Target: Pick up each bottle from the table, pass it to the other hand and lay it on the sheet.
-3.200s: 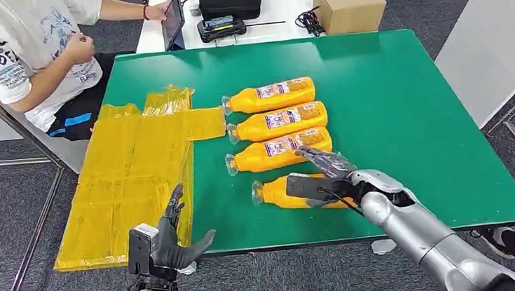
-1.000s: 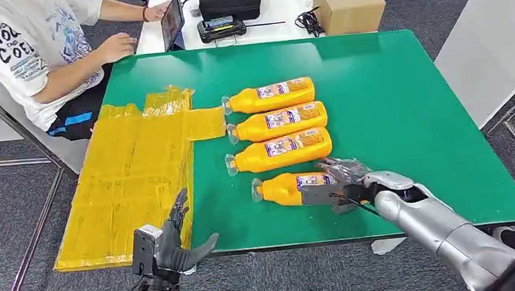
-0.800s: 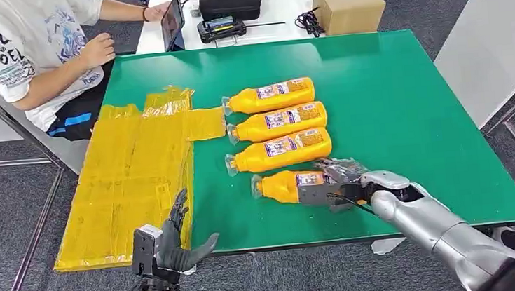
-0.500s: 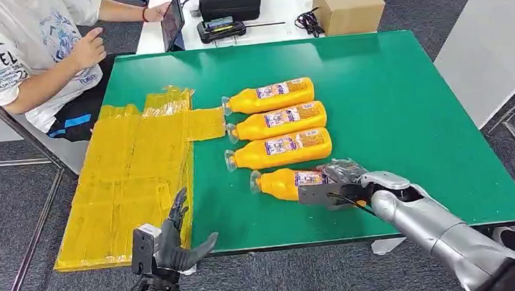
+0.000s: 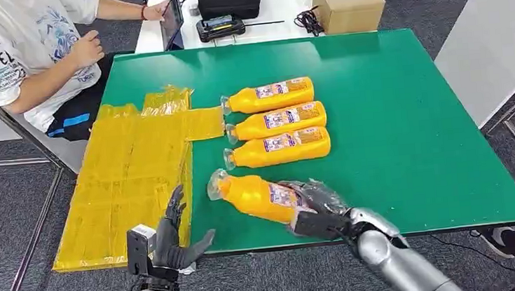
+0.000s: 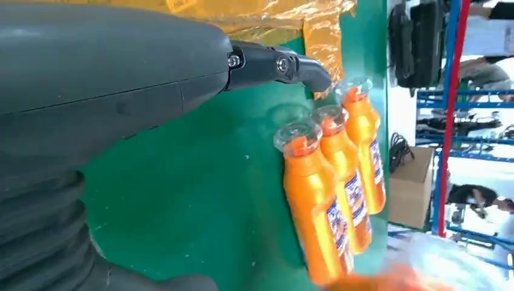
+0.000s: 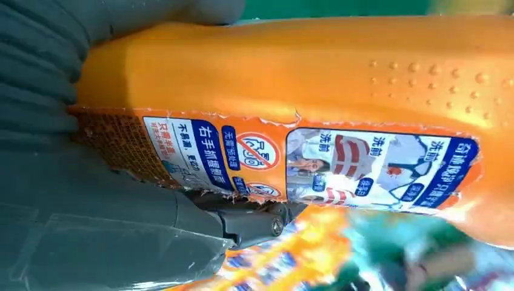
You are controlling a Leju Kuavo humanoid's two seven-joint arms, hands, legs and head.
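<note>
R hand (image 5: 314,209) grips bottle (image 5: 253,196); L hand (image 5: 170,242) released, fingers spread.
Risk: cap at 10 o'clock, grip near base, so bottle may tip out during handover.

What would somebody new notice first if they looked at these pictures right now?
Probably the orange plastic bottle with a clear cap, gripped at its base by the robot's right hand and held tilted above the near edge of the green table. Behind it, three matching orange bottles lie in a neat row, caps toward the crinkled yellow plastic sheet on the table's left side. The left hand waits open above the table's near edge.
</note>
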